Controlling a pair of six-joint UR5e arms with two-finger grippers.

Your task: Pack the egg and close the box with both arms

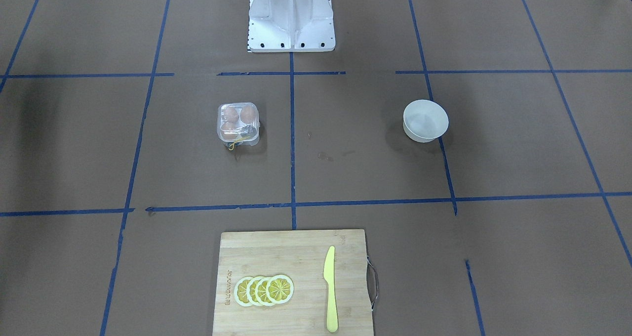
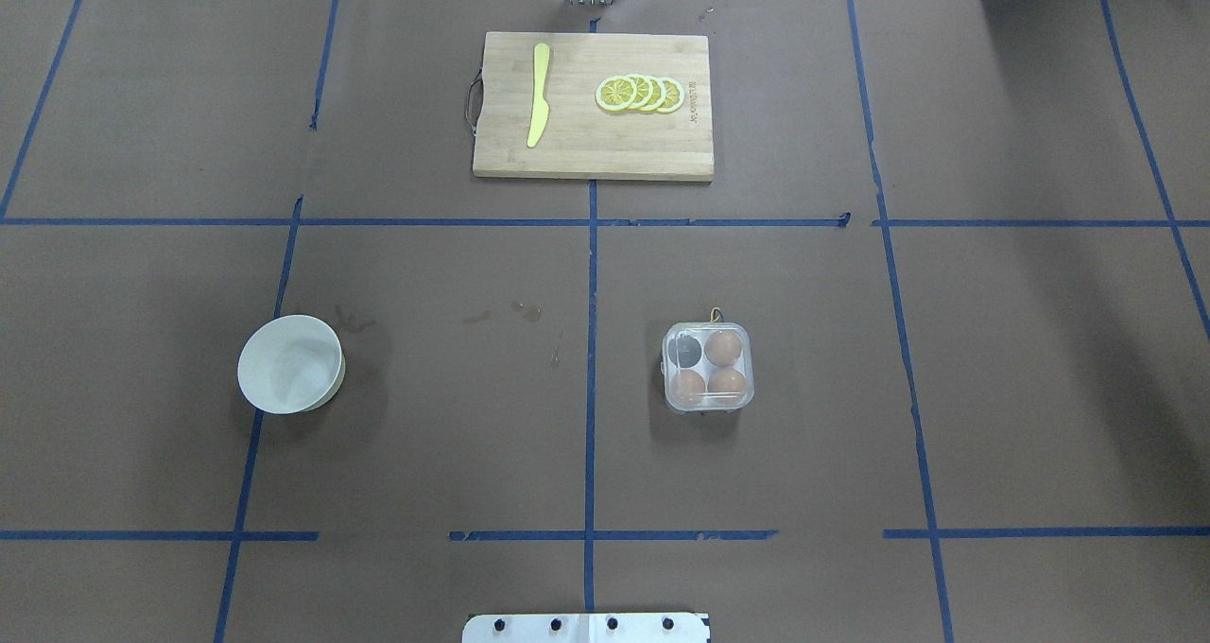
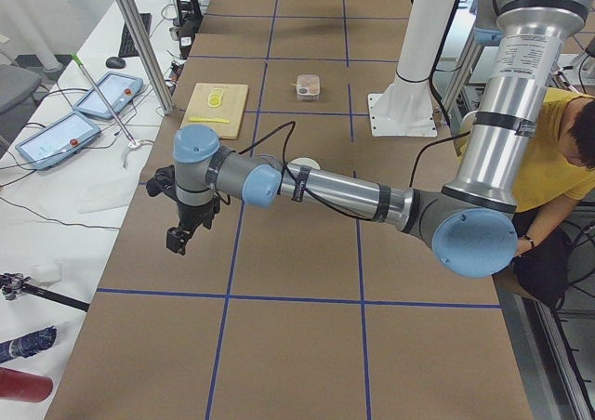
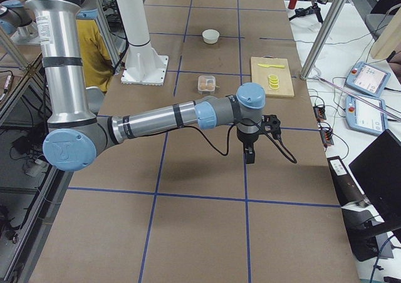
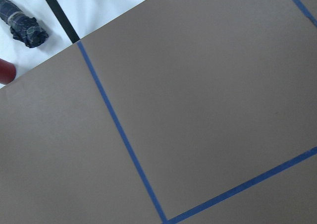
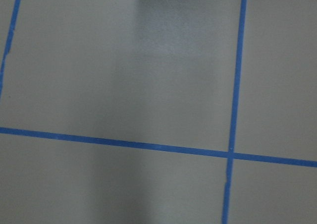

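The small clear plastic four-cell egg carton (image 2: 707, 366) sits on the brown paper-covered table (image 2: 435, 435). Three light-brown eggs (image 2: 724, 348) fill three of its cells, and the fourth cell shows dark. Its transparent lid appears folded down, but whether it is latched is too small to tell, and no loose egg shows beside the carton. The grey-metal right arm (image 4: 169, 117) holds its black right gripper (image 4: 250, 153) above the table, well apart from the carton towards the robot's right end. The grey-metal left arm (image 3: 335, 195) holds the black left gripper (image 3: 179, 239) farther off on the carton's opposite side, beyond the round white bowl (image 2: 289, 364). The left gripper's fingers are apart, but I cannot tell how far either gripper's fingers are spread. The right gripper looks the nearer, with the carton lying inward from it towards the table's middle. The carton is near square, so it offers no long axis to line up on.
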